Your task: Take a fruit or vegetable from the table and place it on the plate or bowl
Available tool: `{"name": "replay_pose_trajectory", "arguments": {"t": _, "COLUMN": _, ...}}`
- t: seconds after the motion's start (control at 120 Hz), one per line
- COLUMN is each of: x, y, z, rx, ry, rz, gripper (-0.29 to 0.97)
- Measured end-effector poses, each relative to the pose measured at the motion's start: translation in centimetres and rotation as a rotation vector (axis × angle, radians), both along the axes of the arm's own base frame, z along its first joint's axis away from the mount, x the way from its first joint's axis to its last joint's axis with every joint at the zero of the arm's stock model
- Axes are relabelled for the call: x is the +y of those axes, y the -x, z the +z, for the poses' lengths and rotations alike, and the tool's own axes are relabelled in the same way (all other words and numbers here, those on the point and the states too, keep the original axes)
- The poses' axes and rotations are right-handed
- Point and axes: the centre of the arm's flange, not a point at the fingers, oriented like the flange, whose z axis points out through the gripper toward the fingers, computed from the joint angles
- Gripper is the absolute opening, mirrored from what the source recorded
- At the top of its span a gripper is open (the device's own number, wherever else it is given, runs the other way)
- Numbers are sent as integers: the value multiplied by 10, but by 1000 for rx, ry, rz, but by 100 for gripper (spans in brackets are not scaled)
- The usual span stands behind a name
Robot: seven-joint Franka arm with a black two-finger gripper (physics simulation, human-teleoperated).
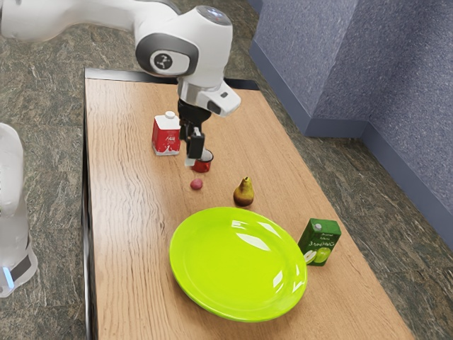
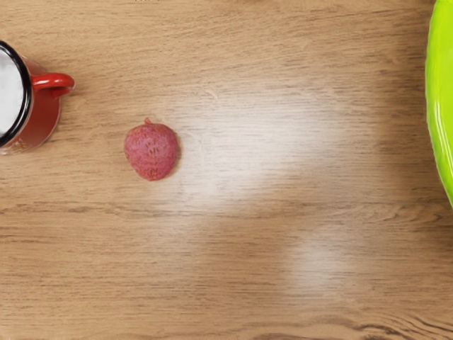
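Centre your gripper (image 1: 195, 160), whose opening you cannot tell, over the small red fruit (image 2: 151, 151), clear of the red mug (image 2: 41, 110).

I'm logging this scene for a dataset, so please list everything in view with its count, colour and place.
table: 1, light wood, carries everything below
plate: 1, lime green, near end of the table, nothing on it
pear: 1, yellow-brown, upright, just beyond the plate
small fruit: 1, pinkish red, on the table between the plate and the mug
mug: 1, red with a white inside, just beyond the small fruit
milk carton: 1, red and white, upright, toward the exterior view's left of the mug
juice carton: 1, green, upright, beside the plate on the exterior view's right
arm: 1, white, coming in from upper left
gripper: 1, black, above the table by the mug
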Motion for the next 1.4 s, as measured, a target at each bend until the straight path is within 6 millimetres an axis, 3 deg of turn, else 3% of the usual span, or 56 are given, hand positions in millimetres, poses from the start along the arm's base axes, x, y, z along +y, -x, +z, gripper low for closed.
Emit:
{"name": "replay_pose_trajectory", "arguments": {"t": 0.142, "x": -10, "y": -3, "z": -6, "rx": -16, "ry": 10, "rz": 40, "gripper": 68}}
{"name": "replay_pose_trajectory", "arguments": {"t": 0.383, "x": 8, "y": -5, "z": -11, "rx": 7, "ry": 195, "rz": 560, "gripper": 68}}
{"name": "replay_pose_trajectory", "arguments": {"t": 0.45, "x": 18, "y": -5, "z": -11, "rx": 3, "ry": 166, "rz": 675, "gripper": 68}}
{"name": "replay_pose_trajectory", "arguments": {"t": 0.7, "x": 20, "y": -5, "z": -9, "rx": -16, "ry": 119, "rz": 1003, "gripper": 68}}
{"name": "replay_pose_trajectory", "arguments": {"t": 0.892, "x": 24, "y": -8, "z": -18, "rx": 2, "ry": 136, "rz": 1252, "gripper": 68}}
{"name": "replay_pose_trajectory", "arguments": {"t": 1.05, "x": 26, "y": -6, "z": -41, "rx": 40, "ry": 145, "rz": 1423, "gripper": 68}}
{"name": "replay_pose_trajectory", "arguments": {"t": 1.4, "x": 36, "y": -11, "z": -46, "rx": 34, "ry": 150, "rz": 1647, "gripper": 68}}
